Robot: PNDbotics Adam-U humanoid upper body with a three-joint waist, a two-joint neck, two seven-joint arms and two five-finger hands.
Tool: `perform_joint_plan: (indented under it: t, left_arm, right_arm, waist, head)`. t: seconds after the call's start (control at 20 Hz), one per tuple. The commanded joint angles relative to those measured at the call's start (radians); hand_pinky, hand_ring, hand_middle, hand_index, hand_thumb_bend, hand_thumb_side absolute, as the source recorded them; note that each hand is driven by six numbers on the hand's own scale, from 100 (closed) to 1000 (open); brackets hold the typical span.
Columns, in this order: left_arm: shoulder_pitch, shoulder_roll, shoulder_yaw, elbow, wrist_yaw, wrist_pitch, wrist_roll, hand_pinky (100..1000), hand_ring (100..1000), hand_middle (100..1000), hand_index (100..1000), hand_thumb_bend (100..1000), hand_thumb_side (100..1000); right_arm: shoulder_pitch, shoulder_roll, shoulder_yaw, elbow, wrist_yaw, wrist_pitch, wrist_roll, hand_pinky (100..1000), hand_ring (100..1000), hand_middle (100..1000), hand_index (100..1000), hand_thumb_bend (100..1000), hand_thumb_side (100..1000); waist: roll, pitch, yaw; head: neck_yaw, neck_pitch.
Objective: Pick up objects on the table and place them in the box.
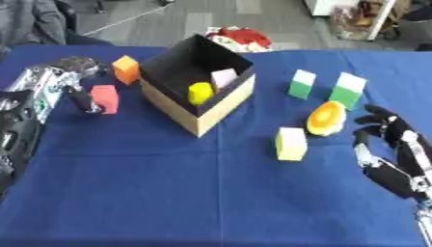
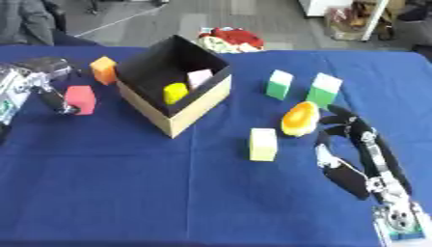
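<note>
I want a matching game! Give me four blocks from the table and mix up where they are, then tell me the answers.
Things:
1. yellow cylinder
2. pink block
3. orange block
4. pale yellow block

Places:
A. on the cloth, nearest the front edge of the table
B. inside the box
C. right by the left robot hand
D. just outside the box's far left side

Pairs: 1-B, 2-C, 3-D, 4-A
</note>
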Motion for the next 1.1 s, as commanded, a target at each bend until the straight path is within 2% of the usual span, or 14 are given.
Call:
perform_joint_plan:
  t: [0.05, 0.15, 0.2, 0.3, 0.45, 0.7, 0.85, 0.95, 1.1]
  left_arm:
    - [-0.024, 0.012, 0.014, 0.009, -0.031, 0.009, 0.031, 817, 767, 784, 872, 471, 100]
    - [-0.022, 0.01, 0.015, 0.021, -0.043, 0.006, 0.028, 780, 712, 724, 823, 440, 100]
    - [-0.021, 0.01, 0.015, 0.023, -0.049, 0.004, 0.028, 744, 645, 646, 774, 405, 100]
    - [-0.02, 0.012, 0.019, 0.013, -0.052, 0.006, 0.042, 692, 563, 547, 704, 367, 100]
    - [-0.026, 0.027, 0.017, -0.039, -0.017, -0.001, 0.06, 643, 504, 479, 641, 340, 100]
    - [-0.054, 0.086, -0.029, -0.257, 0.066, -0.051, 0.05, 658, 515, 488, 652, 363, 100]
    - [-0.092, 0.076, -0.045, -0.361, 0.138, -0.05, 0.052, 676, 528, 499, 663, 365, 100]
    - [-0.115, 0.048, -0.064, -0.381, 0.163, -0.049, 0.054, 689, 541, 513, 675, 376, 100]
    - [-0.146, -0.017, -0.101, -0.343, 0.143, -0.071, 0.046, 698, 551, 523, 684, 380, 100]
  right_arm:
    - [-0.014, -0.012, -0.006, -0.009, -0.003, -0.003, 0.0, 816, 665, 703, 900, 100, 201]
    - [-0.014, -0.011, -0.006, -0.009, -0.003, -0.003, 0.0, 817, 665, 703, 900, 100, 202]
    - [-0.015, -0.011, -0.006, -0.009, -0.003, -0.003, 0.0, 817, 665, 703, 900, 100, 202]
    - [-0.015, -0.011, -0.007, -0.009, -0.003, -0.003, 0.0, 817, 665, 703, 900, 100, 202]
    - [-0.014, -0.012, -0.008, -0.008, -0.002, -0.002, -0.001, 817, 665, 703, 900, 100, 203]
    - [-0.01, -0.019, -0.011, -0.006, 0.001, -0.002, -0.003, 817, 666, 704, 900, 100, 204]
    - [-0.009, -0.018, -0.008, -0.005, 0.001, -0.003, -0.001, 817, 666, 704, 900, 100, 206]
    - [-0.009, -0.017, -0.006, -0.004, 0.0, -0.004, 0.002, 817, 666, 704, 901, 100, 207]
    - [-0.011, -0.016, -0.003, -0.003, -0.002, -0.005, 0.004, 817, 666, 704, 900, 100, 206]
  waist:
    - [0.0, 0.003, -0.003]
    - [0.0, 0.004, -0.004]
    - [-0.001, 0.004, -0.004]
    - [-0.001, 0.004, -0.004]
    - [0.001, 0.002, -0.002]
    - [0.008, -0.002, 0.005]
    - [0.009, -0.005, 0.006]
    - [0.008, -0.006, 0.003]
    - [0.005, -0.004, -0.007]
  head:
    - [0.005, 0.004]
    - [0.003, 0.004]
    - [0.003, 0.004]
    - [0.002, 0.004]
    - [0.001, 0.004]
    - [-0.004, 0.004]
    - [-0.004, 0.004]
    - [-0.003, 0.004]
    - [0.001, 0.004]
